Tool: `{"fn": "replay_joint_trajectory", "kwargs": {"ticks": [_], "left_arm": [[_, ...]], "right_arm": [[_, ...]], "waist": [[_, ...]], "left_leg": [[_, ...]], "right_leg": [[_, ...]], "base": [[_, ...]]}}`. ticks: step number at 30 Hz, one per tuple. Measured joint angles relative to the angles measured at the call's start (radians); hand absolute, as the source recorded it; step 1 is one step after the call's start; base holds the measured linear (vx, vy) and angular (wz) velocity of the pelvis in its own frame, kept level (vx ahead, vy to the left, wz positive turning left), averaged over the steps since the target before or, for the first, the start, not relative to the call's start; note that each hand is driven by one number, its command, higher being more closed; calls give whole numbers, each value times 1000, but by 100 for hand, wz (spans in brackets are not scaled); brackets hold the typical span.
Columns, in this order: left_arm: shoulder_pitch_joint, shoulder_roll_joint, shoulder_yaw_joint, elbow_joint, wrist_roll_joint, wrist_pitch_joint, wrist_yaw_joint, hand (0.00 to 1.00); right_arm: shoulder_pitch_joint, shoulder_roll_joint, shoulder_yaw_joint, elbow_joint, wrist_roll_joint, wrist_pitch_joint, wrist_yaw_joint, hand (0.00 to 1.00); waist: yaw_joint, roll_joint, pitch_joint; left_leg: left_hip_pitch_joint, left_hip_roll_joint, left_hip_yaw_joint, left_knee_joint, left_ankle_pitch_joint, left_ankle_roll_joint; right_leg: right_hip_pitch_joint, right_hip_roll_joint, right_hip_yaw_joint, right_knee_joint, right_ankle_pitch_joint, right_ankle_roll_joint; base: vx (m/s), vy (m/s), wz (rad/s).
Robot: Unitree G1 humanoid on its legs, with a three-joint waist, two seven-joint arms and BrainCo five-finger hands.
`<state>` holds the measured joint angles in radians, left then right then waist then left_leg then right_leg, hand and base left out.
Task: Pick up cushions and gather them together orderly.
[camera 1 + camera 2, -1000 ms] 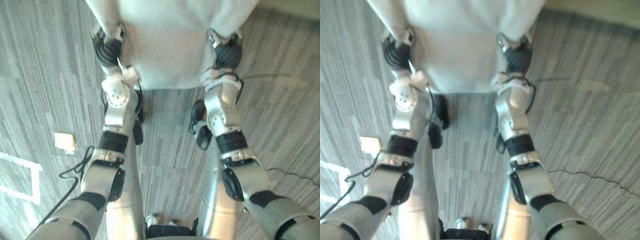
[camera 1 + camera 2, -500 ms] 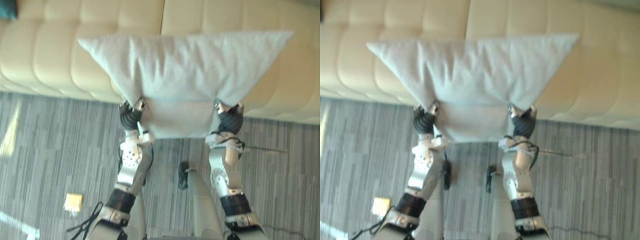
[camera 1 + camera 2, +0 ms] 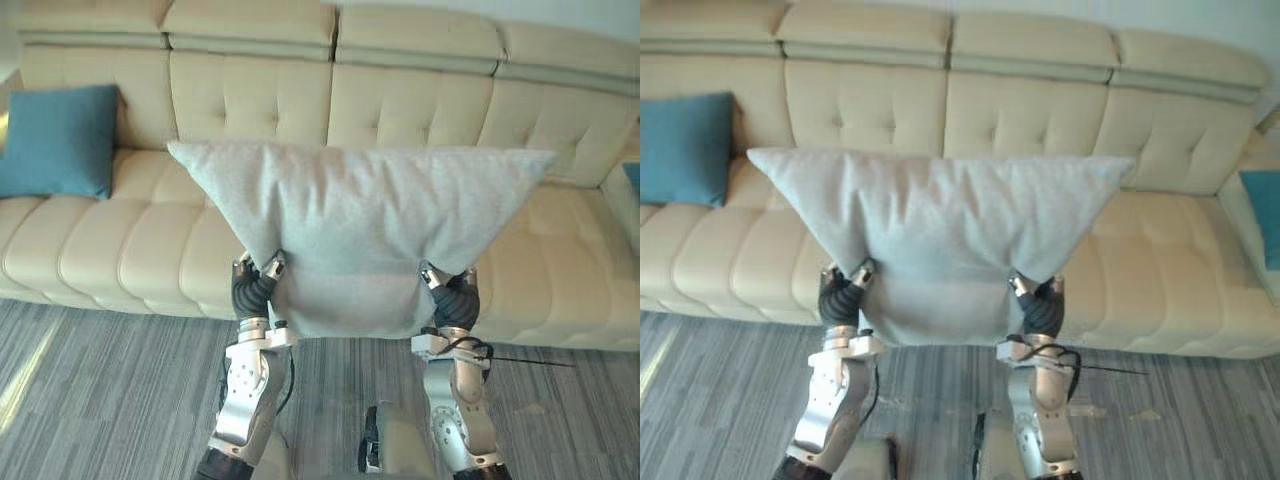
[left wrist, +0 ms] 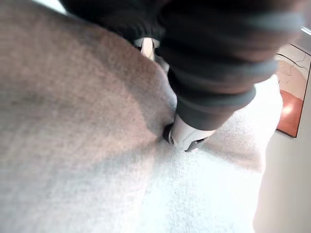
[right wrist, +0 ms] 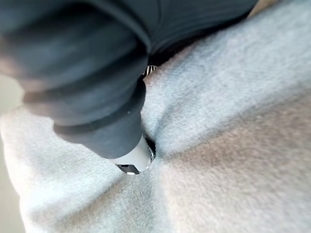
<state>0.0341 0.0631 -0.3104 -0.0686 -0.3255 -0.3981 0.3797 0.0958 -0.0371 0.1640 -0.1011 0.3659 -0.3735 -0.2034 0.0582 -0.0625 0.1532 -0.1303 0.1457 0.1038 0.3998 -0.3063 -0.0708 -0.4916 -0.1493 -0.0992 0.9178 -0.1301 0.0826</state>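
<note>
A large light grey cushion (image 3: 350, 215) hangs in front of me, spread wide with its upper corners pointing out to both sides. My left hand (image 3: 254, 288) grips its lower left part and my right hand (image 3: 452, 295) its lower right part. In the left wrist view a thumb (image 4: 187, 136) digs into the grey cloth (image 4: 73, 121) and folds it. The right wrist view shows the same pinch, thumb (image 5: 132, 159) pressed into the cushion (image 5: 233, 145). A blue cushion (image 3: 58, 140) leans on the sofa's left end. Another blue cushion (image 3: 1265, 215) sits at the right end.
A long cream sofa (image 3: 400, 110) with a tufted back spans the view right behind the held cushion. Its seat (image 3: 90, 250) lies bare between the blue cushions. Grey striped carpet (image 3: 100, 400) covers the floor before it.
The camera has swung up from the floor to the sofa. The grey cushion stays held in both hands and now hangs higher, in front of the sofa's seat and back.
</note>
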Motion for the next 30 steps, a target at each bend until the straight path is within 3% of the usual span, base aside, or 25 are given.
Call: {"fn": "replay_joint_trajectory", "kwargs": {"ticks": [2,4,5,6,7,9,10,13,14,15,16,18,19,21,22,23,24,27,30], "left_arm": [[0,0,-3,0,0,-1,0,100],[0,0,-3,7,0,0,0,100],[-1,1,-5,19,0,0,0,100],[-1,-1,-7,28,0,-1,-1,100],[-2,-17,-18,82,0,15,-1,100],[-1,-23,-29,102,-1,24,-1,100],[4,-30,-51,102,0,37,-13,100],[13,-41,-60,101,0,38,-34,100],[26,-42,-59,101,-2,36,-40,100],[38,-42,-59,101,-3,32,-53,100],[41,-42,-59,101,-3,32,-58,100],[55,-43,-59,101,-15,33,-70,100],[55,-43,-59,101,-18,33,-71,100],[55,-43,-60,101,-24,33,-71,100],[55,-43,-60,101,-24,33,-72,100],[57,-43,-60,101,-24,33,-72,100],[58,-34,-61,102,-24,33,-73,100],[60,-8,-64,105,-24,34,-76,100],[70,6,-65,105,-24,33,-78,100]], "right_arm": [[1,-7,-5,21,-10,1,3,100],[-2,-9,-5,40,-11,1,6,100],[1,-17,-5,46,-11,5,6,100],[3,-24,-5,49,-11,7,6,100],[5,-65,-12,68,-11,29,5,100],[13,-85,-20,68,-11,44,6,100],[42,-94,-44,60,-11,52,6,100],[86,-103,-50,30,-11,54,6,100],[106,-115,-43,0,-11,59,6,100],[112,-126,-42,-20,-11,59,6,100],[112,-127,-42,-24,-10,58,6,100],[110,-127,-42,-41,-9,51,5,100],[109,-127,-42,-41,-9,51,4,100],[108,-120,-43,-40,-4,51,4,100],[107,-119,-44,-40,-4,51,4,100],[108,-121,-44,-40,-4,51,3,100],[107,-113,-45,-33,-5,52,4,100],[107,-68,-54,-14,-12,55,4,100],[101,-43,-54,16,-15,59,5,100]], "waist": [[0,-16,-18],[-1,-20,-29],[-10,-30,-42],[-14,-23,-43],[-4,32,-60],[-7,40,-64],[-12,61,-82],[-32,80,-93],[-19,80,-96],[-11,86,-103],[-10,87,-105],[-2,87,-118],[-1,85,-120],[2,79,-123],[3,81,-124],[3,86,-127],[6,81,-140],[-4,48,-161],[-1,37,-170]], "left_leg": [[22,10,-6,-35,-5,-9],[54,24,-7,-67,-17,-29],[82,30,-18,-81,-31,-62],[92,35,-31,-83,-37,-72],[130,59,-103,-115,-2,-80],[152,57,-148,-120,48,-104],[147,78,-186,-80,90,-119],[45,106,-226,182,160,-166],[-19,125,-211,351,265,-160],[-70,152,-162,475,271,-146],[-86,157,-144,504,265,-139],[-158,175,-1,538,180,-35],[-165,174,16,517,163,-23],[-158,149,84,256,130,10],[-155,138,84,207,134,15],[-120,102,77,11,211,28],[-91,80,69,-77,266,-10],[-15,15,100,-211,270,-21],[19,-20,129,-263,276,-12]], "right_leg": [[3,-4,-53,-166,-33,12],[4,18,-56,-395,-7,-4],[29,38,-27,-577,99,-19],[44,44,-27,-595,173,-30],[54,79,-58,-538,130,-105],[50,77,-61,-470,73,-119],[96,96,-93,-481,26,-131],[198,124,-145,-544,-5,-137],[268,141,-149,-582,-16,-154],[316,152,-148,-615,-23,-166],[329,154,-148,-624,-25,-169],[407,151,-143,-683,-25,-171],[417,149,-143,-688,-24,-171],[455,130,-143,-704,-24,-169],[458,125,-141,-704,-23,-169],[465,118,-123,-702,-23,-152],[469,114,-85,-706,-34,-110],[478,64,-15,-739,-27,-72],[478,37,29,-755,-20,-53]], "base": [[251,-139,3],[339,-228,5],[350,-245,18],[579,-331,14],[486,-268,6],[425,-266,9],[447,-298,35],[347,-183,40],[367,-123,-1],[296,-91,-7],[267,-27,0],[249,8,1],[237,57,0],[242,113,4],[188,169,-9],[180,217,-27],[181,223,-28],[161,207,-14],[47,167,-24]]}}
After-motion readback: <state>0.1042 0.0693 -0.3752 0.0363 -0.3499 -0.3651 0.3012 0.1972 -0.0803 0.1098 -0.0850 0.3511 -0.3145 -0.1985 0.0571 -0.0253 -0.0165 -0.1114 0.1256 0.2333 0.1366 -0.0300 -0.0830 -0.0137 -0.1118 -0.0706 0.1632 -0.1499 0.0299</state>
